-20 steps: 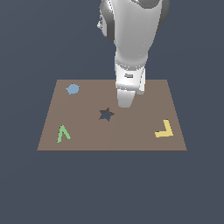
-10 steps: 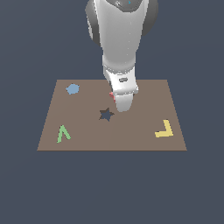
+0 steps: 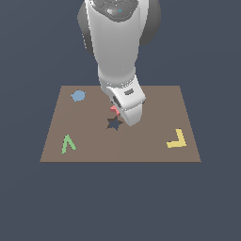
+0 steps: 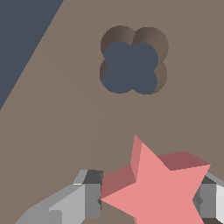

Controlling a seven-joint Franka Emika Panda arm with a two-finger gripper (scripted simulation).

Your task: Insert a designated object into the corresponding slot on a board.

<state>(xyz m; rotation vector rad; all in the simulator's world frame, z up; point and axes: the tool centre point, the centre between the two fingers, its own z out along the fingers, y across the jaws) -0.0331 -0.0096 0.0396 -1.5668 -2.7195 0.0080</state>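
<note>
The salmon-red star [image 4: 159, 190] is pinched between my gripper's [image 4: 151, 199] two grey fingers [image 4: 87, 194], which are shut on it. In the exterior view the star [image 3: 113, 109] peeks out under the gripper [image 3: 116, 113], just above and behind the dark star-shaped slot [image 3: 114, 124] in the brown board [image 3: 150, 136]. I cannot tell how high the star hangs over the board. In the wrist view the board [image 4: 52, 131] fills most of the frame and the star slot is out of sight.
A dark rounded, lobed hole [image 4: 133, 61] lies ahead of the star in the wrist view. On the board lie a blue disc [image 3: 78, 96], a green A-shaped piece [image 3: 68, 143] and a yellow L-shaped piece [image 3: 177, 140]. The arm hides the board's far middle.
The arm has shifted toward the exterior view's left and a little nearer, carrying the red star closer to the star slot. The loose pieces have not moved.
</note>
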